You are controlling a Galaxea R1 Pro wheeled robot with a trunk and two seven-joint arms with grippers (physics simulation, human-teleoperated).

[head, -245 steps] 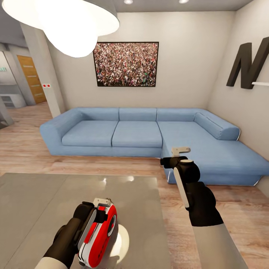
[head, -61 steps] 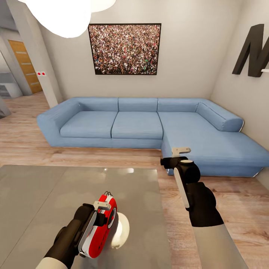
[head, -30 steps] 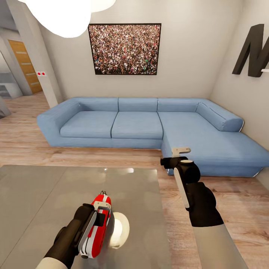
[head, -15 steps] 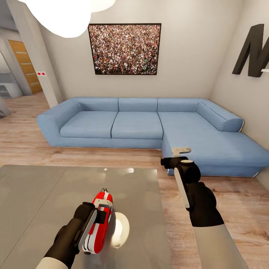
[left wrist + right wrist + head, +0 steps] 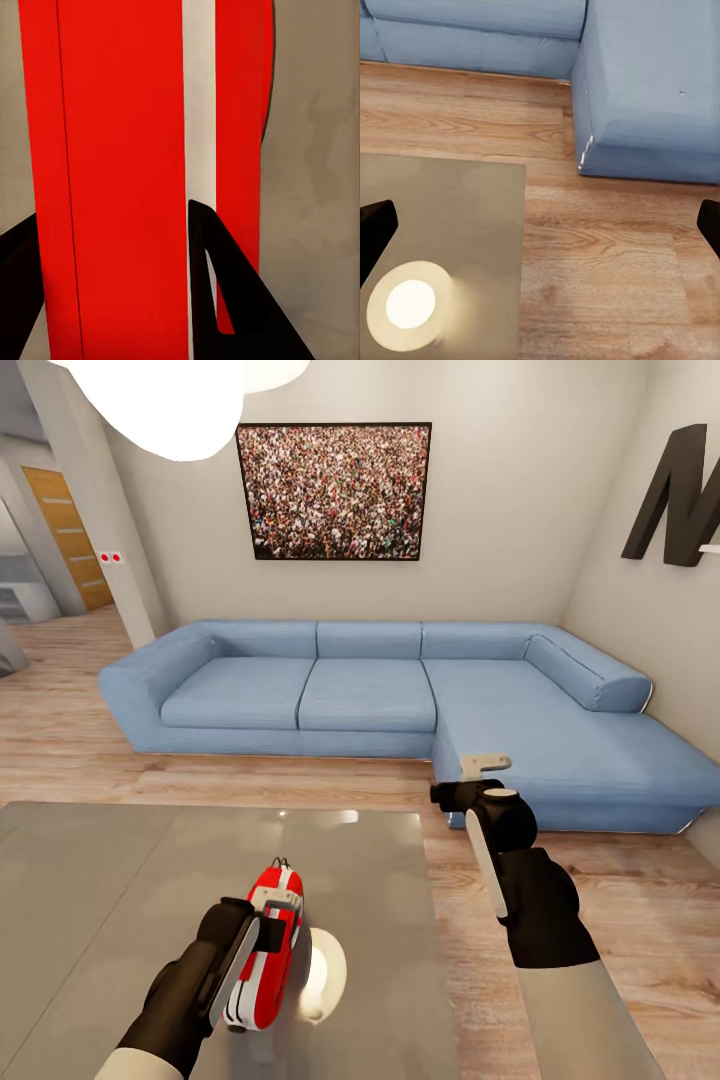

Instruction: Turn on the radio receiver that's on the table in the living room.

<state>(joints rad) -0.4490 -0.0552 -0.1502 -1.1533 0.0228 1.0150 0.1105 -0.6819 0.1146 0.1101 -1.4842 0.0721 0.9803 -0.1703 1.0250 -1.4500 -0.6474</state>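
The left gripper [image 5: 268, 928] is clenched on the radio receiver [image 5: 268, 952], holding it edge-on just above the near part of the table [image 5: 100, 880]; the left wrist view shows the 2 dark fingers [image 5: 225, 300] flanking its red body [image 5: 120, 180]. To the right of the table, the right gripper [image 5: 478, 780] hangs over the wood floor [image 5: 620, 920], fingers spread wide and holding nothing. Beyond the table stand the blue sofa [image 5: 370, 695] and, on the wall, the framed crowd picture [image 5: 334, 492].

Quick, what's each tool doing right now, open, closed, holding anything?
Left tool: closed on the radio, above the table.
Right tool: open, holding nothing.
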